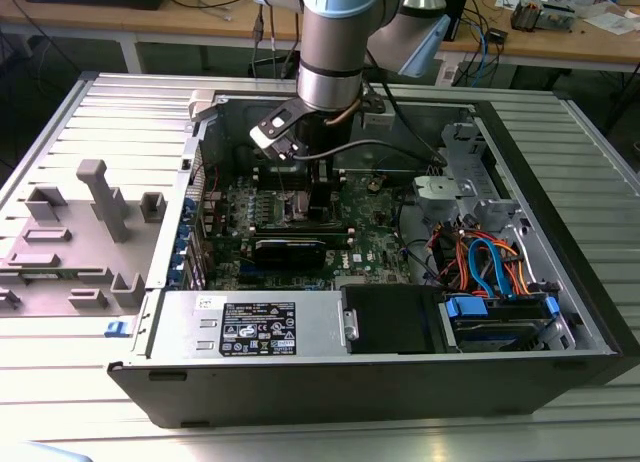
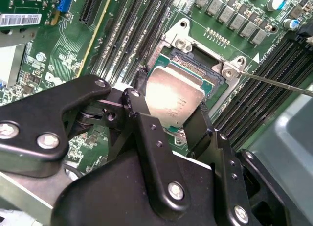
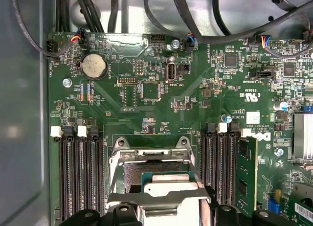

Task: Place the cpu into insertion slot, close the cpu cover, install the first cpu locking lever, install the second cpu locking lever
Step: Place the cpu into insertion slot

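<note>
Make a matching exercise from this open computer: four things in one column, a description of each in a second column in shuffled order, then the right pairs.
Things
1. the cpu
2. coin battery
3. memory slots
4. cables

Descriptions
A. long and black, on both sides of the insertion slot
B. blue and orange, at the exterior view's right
C. round and silvery, on the green board
D. flat and square, held in the gripper

Pairs: 1-D, 2-C, 3-A, 4-B
</note>
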Robot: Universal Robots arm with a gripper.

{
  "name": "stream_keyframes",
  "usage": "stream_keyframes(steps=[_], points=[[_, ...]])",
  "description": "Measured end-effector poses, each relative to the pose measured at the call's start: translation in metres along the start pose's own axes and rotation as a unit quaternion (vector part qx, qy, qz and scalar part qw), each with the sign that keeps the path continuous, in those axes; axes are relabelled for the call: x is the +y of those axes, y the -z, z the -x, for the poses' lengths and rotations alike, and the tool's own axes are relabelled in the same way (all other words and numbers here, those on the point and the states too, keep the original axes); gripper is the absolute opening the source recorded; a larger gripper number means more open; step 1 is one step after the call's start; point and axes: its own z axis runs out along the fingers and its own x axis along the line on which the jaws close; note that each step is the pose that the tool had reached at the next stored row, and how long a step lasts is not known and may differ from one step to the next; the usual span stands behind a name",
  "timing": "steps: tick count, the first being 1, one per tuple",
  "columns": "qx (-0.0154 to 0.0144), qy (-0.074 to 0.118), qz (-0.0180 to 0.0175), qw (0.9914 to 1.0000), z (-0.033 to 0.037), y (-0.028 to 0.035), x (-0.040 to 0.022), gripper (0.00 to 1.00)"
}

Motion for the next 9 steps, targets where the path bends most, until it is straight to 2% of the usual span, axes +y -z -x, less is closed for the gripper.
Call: stream_keyframes(steps=[2,3,4,8,9], points=[[0.0036,0.0,-0.0006,0.99999,0.0001,0.0017,0.0049,0.55],[0.0061,0.001,-0.0032,0.99998,0.0002,0.002,0.0114,0.55],[0.0071,0.001,-0.0048,0.99996,0.0002,0.0022,0.014,0.55],[0.0072,0.001,-0.0051,0.99996,0.0002,0.0022,0.0139,0.55],[0.007,0.001,-0.0051,0.99996,0.0001,0.0022,0.0103,0.55]])
